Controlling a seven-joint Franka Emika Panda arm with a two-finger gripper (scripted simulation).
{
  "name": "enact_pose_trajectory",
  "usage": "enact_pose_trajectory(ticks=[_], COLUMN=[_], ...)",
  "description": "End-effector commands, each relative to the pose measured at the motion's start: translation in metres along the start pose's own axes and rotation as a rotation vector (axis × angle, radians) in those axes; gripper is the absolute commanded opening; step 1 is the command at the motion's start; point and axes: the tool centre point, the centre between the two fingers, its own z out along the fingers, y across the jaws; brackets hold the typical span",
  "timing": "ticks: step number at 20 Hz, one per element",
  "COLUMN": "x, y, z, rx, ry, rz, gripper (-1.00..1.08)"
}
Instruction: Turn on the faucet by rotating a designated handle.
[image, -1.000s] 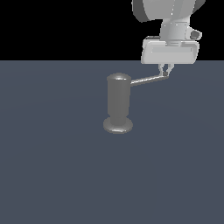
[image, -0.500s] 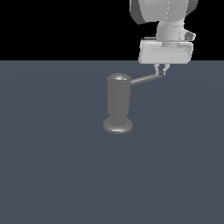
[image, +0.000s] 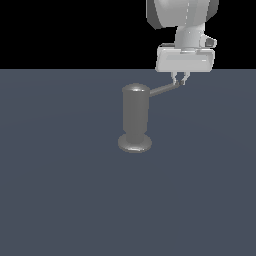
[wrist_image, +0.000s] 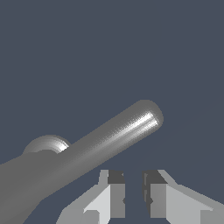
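Apparently end effector (image: 178, 80) nearly closed, empty, beside handle (image: 163, 90) tip.

One faucet (image: 135, 117), one handle (image: 163, 90) rod, one robot arm (image: 182, 30), two fingers (wrist_image: 109, 197)

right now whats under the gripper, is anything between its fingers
In the wrist view, the thin grey metal rod handle passes beneath the gripper, beside the narrow finger gap, which holds nothing visible. Below lies the plain dark floor. Whether a finger touches the rod cannot be told.
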Motion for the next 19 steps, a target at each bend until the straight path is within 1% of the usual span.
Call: enact_pose_trajectory(ticks=[1,19], x=[0.006,0.037], y=[-0.001,0.000], z=[0.010,0.014], rx=[0.000,-0.001], ry=[-0.007,-0.012], rz=[0.002,0.010], gripper=[-1.00,-1.00])
